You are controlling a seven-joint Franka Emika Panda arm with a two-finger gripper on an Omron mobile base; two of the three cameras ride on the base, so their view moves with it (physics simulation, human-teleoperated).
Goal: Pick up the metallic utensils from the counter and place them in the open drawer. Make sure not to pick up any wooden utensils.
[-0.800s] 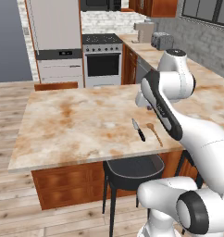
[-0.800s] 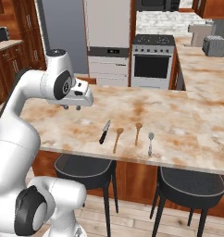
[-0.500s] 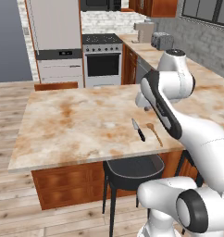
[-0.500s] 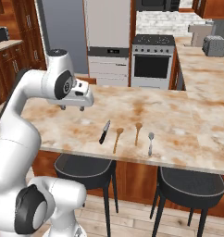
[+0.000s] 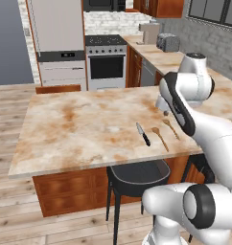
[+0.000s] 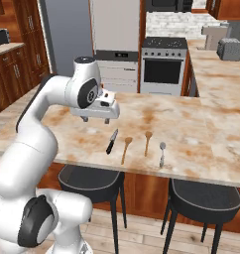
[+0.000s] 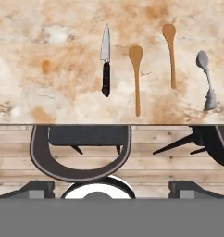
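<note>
On the marbled counter [image 5: 79, 124] near its front edge lie a black-handled knife [image 6: 112, 141], two tan wooden spoons [image 6: 126, 149] [image 6: 147, 142] and a grey metal spoon [image 6: 162, 153], side by side. In the hand view the knife [image 7: 105, 60] is left of the wooden spoons [image 7: 136, 76] [image 7: 170, 53], and the grey spoon [image 7: 206, 78] is at far right. My gripper [image 6: 94, 120] hovers open above the counter, left of the knife, holding nothing. Its fingertips [image 7: 37, 189] stand wide apart. The drawer is out of view.
Two dark stools [image 6: 87, 178] [image 6: 204, 196] sit under the counter's front edge, below the utensils. A stove [image 5: 106, 62] and a fridge [image 5: 58, 28] stand at the far wall. A toaster [image 5: 168, 43] rests on the side counter.
The hand has shifted slightly toward the knife and a little lower. The utensils lie where they were.
</note>
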